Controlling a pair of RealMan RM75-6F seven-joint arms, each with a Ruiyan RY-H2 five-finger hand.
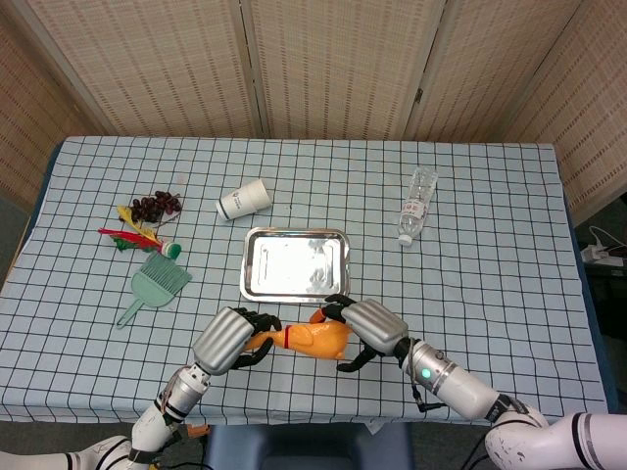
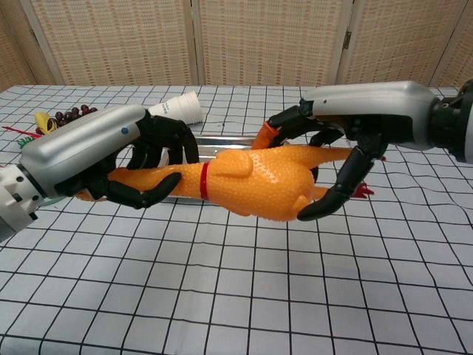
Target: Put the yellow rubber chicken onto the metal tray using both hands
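Surface (image 1: 490,225): checked cloth, folding wicker screens (image 1: 333,59) behind at 12 o'clock. Yellow rubber chicken (image 2: 251,185) held above the surface just at 6 o'clock of the metal tray (image 1: 257,284), not on it. Left hand (image 2: 111,159) fingers clenched around its neck; right hand (image 2: 347,133) fingers grasping its body.

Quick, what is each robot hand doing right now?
Left hand: holding the yellow rubber chicken by its neck end.
Right hand: holding the chicken's body end.
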